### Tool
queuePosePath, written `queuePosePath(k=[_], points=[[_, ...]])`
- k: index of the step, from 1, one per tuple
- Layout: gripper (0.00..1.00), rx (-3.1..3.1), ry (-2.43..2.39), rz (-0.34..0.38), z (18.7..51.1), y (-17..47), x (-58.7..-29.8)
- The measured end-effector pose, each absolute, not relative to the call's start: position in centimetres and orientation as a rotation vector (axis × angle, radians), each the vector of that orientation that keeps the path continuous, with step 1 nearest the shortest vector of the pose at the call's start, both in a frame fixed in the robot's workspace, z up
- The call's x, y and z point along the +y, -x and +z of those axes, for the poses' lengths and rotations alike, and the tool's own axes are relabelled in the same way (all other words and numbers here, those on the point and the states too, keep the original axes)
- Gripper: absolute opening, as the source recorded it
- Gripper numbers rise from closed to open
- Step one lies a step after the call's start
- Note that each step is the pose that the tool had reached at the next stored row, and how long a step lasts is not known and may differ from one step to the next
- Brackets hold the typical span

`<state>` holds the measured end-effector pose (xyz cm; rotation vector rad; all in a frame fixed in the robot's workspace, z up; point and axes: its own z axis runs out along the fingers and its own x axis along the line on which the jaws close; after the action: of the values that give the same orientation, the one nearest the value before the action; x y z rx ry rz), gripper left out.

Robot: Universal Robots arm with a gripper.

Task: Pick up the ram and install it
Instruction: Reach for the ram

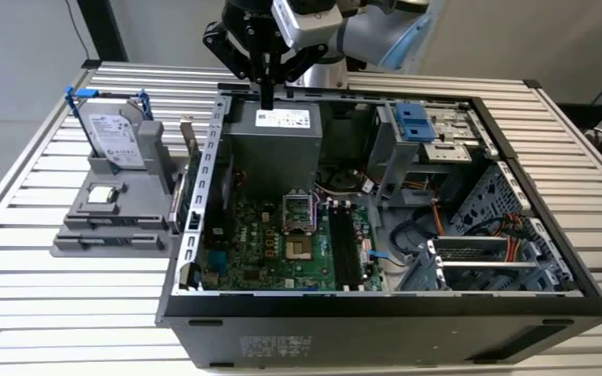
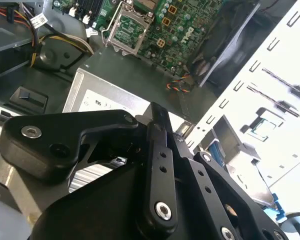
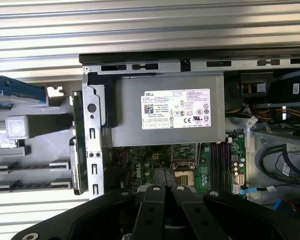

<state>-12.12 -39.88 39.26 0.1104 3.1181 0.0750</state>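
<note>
The pick-up is not yet made: the gripper [image 1: 267,100], fingers pinched together on nothing, hangs over the power supply [image 1: 270,149], while what seems to be the ram [image 1: 186,182] stands on edge just outside the case wall [image 1: 207,157], so grasping it calls for parted fingers straddling its thin edge.

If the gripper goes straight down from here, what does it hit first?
Most likely the labelled top of the grey power supply; the gripper points down right above it. Depth is unclear, so it might clip the case rim instead.

Bright, even light – white glare on the slatted table [image 2: 285,45].
</note>
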Motion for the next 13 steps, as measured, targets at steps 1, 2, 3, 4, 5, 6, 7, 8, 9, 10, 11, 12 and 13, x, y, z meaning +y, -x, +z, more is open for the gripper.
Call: queuePosePath(k=[1, 2, 3, 4, 5, 6, 7, 8, 9, 10, 11, 12, 13], points=[[0.0, 3.118, -0.11, 0.075, 39.3, 12.1, -39.9], [0.0, 3.118, -0.11, 0.075, 39.3, 12.1, -39.9], [0.0, 3.118, -0.111, 0.075, 39.3, 12.2, -39.9], [0.0, 3.118, -0.111, 0.075, 39.3, 12.3, -39.9], [0.0, 3.118, -0.11, 0.075, 39.3, 12.5, -39.9], [0.0, 3.118, -0.11, 0.075, 39.3, 12.6, -39.9], [0.0, 3.118, -0.11, 0.075, 39.3, 12.8, -39.9], [0.0, 3.118, -0.11, 0.075, 39.3, 13.0, -39.9], [0.0, 3.118, -0.11, 0.075, 39.3, 13.2, -39.9], [0.0, 3.118, -0.11, 0.075, 39.3, 13.4, -39.9], [0.0, 3.118, -0.11, 0.075, 39.3, 13.7, -39.9], [0.0, 3.118, -0.11, 0.075, 39.3, 13.9, -39.9], [0.0, 3.118, -0.109, 0.075, 39.3, 14.2, -39.9]])
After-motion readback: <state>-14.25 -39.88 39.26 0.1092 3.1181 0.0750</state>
